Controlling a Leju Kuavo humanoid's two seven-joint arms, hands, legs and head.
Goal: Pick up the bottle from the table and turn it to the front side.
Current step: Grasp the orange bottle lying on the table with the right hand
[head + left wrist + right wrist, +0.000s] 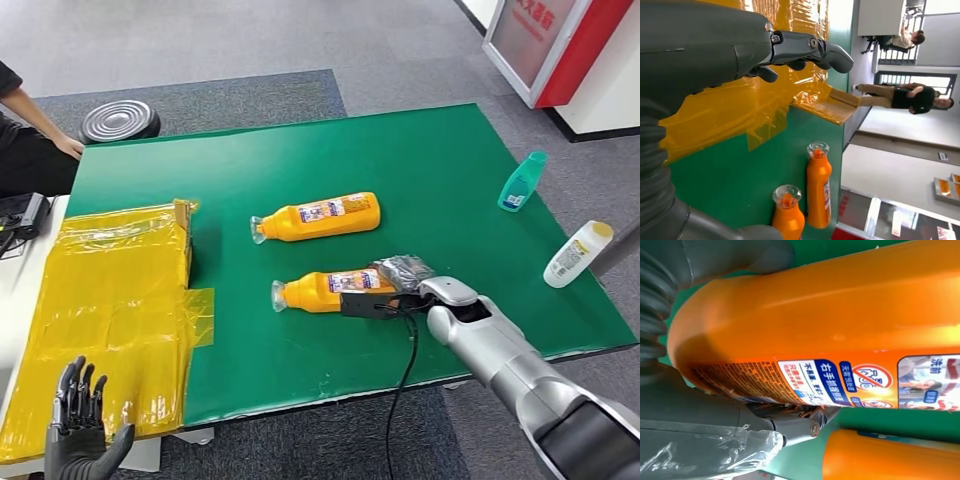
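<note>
the right hand (392, 288) lies on the green table (453, 160) with its fingers (791, 427) closed around the base end of the near orange bottle (332, 291), thumb on one side and fingers on the other. that bottle lies on its side, its label facing up and its clear cap pointing away from the hand. a second orange bottle (321, 217) lies just beyond the hand, also on its side and roughly parallel to the first. off to the hand's outer side sit a teal bottle (522, 182) and a white bottle with a yellow cap (577, 253), both standing upright. the left hand (79, 425) hovers with fingers spread, holding nothing, over the yellow plastic sheet (113, 300) well apart from the bottles.
</note>
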